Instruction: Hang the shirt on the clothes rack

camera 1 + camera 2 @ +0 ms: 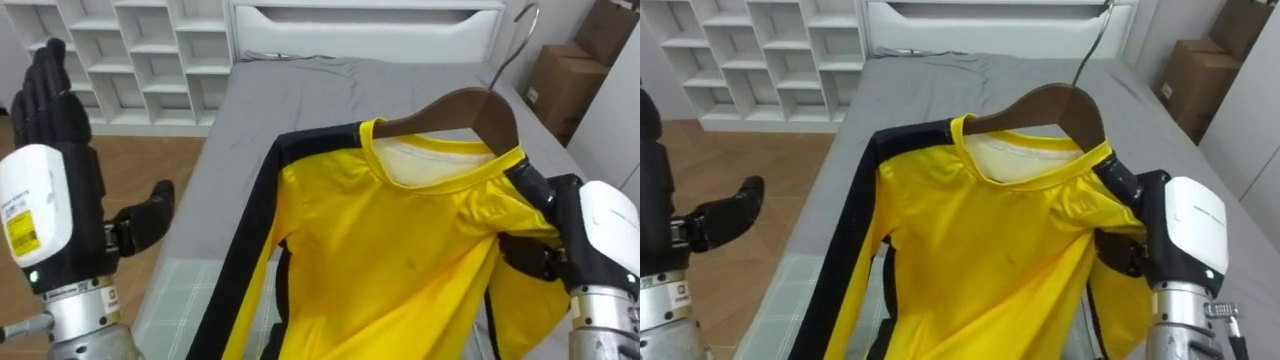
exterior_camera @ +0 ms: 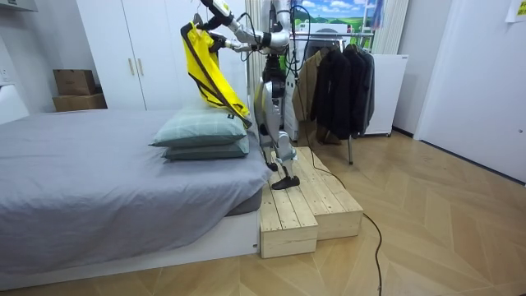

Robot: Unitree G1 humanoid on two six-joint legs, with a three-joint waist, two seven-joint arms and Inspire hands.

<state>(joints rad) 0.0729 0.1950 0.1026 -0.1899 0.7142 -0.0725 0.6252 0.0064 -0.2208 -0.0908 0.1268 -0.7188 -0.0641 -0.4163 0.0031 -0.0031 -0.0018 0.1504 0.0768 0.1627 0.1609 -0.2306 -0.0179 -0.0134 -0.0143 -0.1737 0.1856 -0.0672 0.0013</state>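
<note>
A yellow shirt (image 1: 400, 260) with black side stripes hangs on a wooden hanger (image 1: 470, 110), and the hanger's metal hook (image 1: 515, 40) points up. My right hand (image 1: 560, 230) is shut on the shirt's shoulder at the hanger's right end, holding it up over the bed. At the left my left hand (image 1: 55, 120) is raised and open, fingers straight, apart from the shirt. In the room view I stand on a wooden platform (image 2: 300, 205) beside the bed, with the yellow shirt (image 2: 205, 70) lifted high above the pillows (image 2: 201, 136).
A grey bed (image 1: 300, 100) lies below the shirt, with white cubby shelves (image 1: 130, 50) to its left and cardboard boxes (image 1: 560, 85) to its right. Behind me a clothes rack (image 2: 337, 74) holds several dark coats.
</note>
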